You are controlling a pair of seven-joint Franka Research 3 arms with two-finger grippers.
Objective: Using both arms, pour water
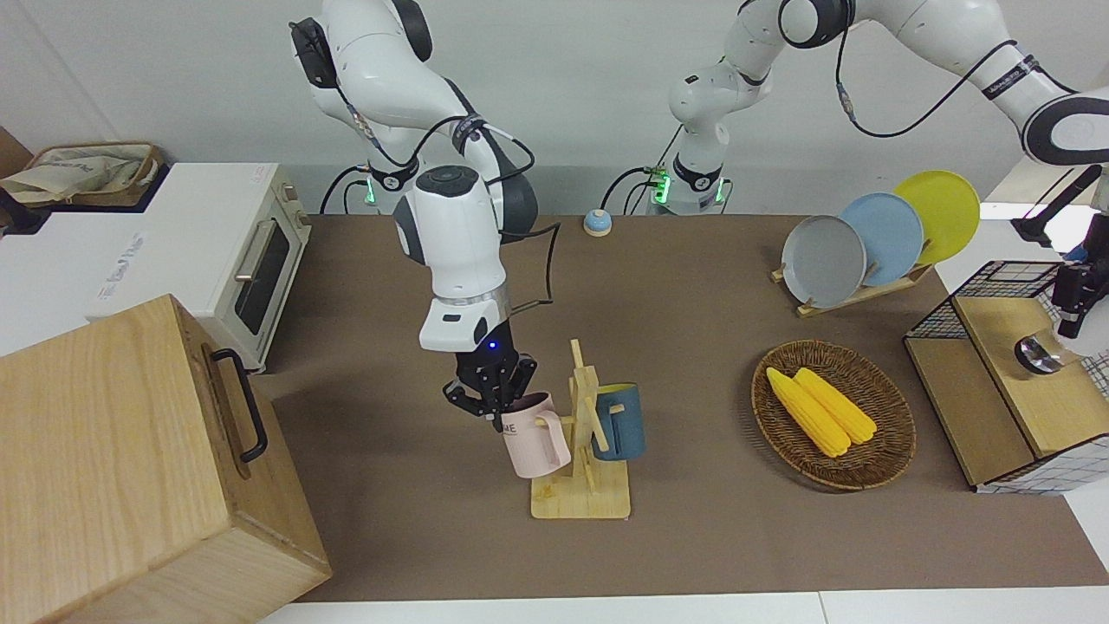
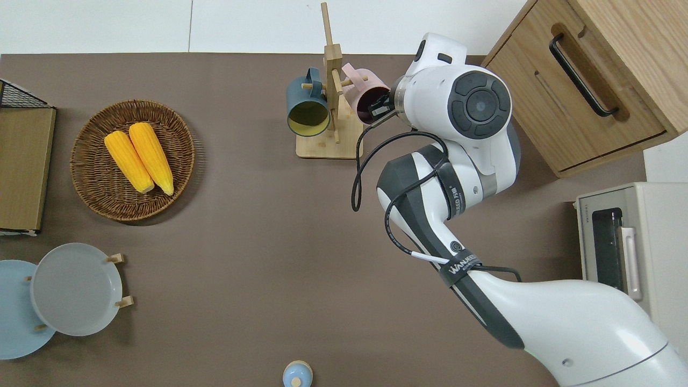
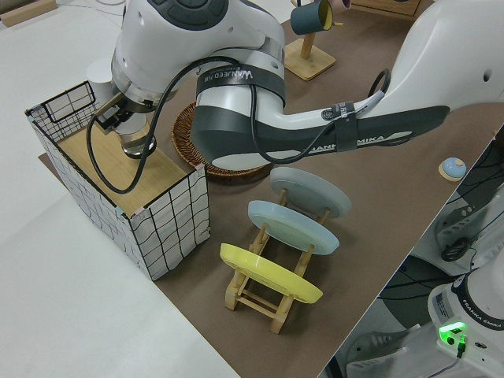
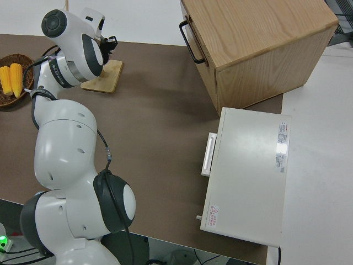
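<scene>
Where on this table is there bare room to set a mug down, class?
Bare brown table lies between the corn basket, the mug rack and the small blue bell. It is crowded at the rack, where the right gripper grips the pink mug.
</scene>
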